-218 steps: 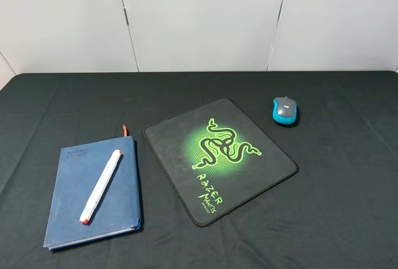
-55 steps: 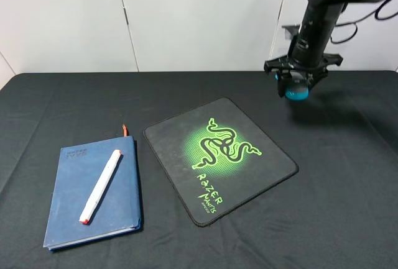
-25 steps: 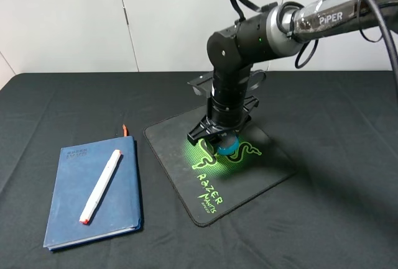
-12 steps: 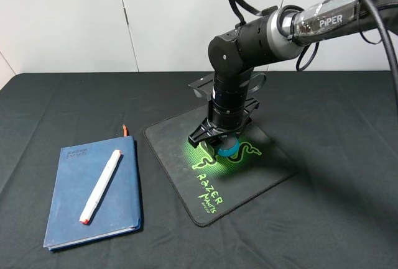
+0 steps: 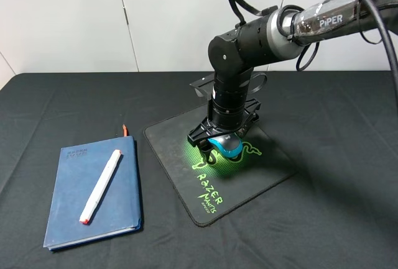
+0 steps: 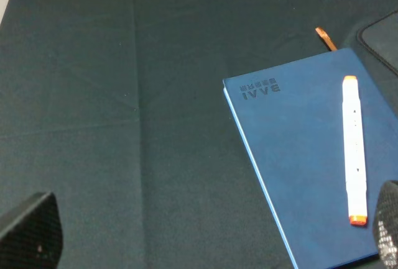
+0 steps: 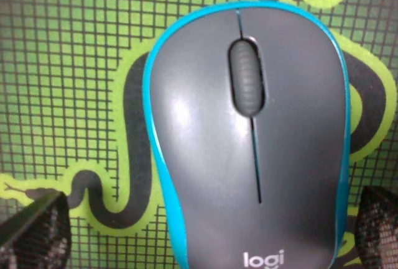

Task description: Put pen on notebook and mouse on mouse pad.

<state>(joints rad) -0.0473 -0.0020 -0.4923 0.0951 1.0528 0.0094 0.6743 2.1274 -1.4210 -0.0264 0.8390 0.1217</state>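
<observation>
Only the right wrist view shows the mouse (image 7: 249,138) clear of the pincer (image 7: 205,232) fingers.

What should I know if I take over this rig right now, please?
Right gripper: open, straddling the mouse, fingers clear of its sides in the right wrist view.
Left gripper: open, empty, above the cloth beside the notebook.
Mouse sits on the mouse pad, over the green logo. Pen lies on the notebook.
Done: the mouse placement looks complete.
Left: lift the right arm away without nudging the mouse.
</observation>
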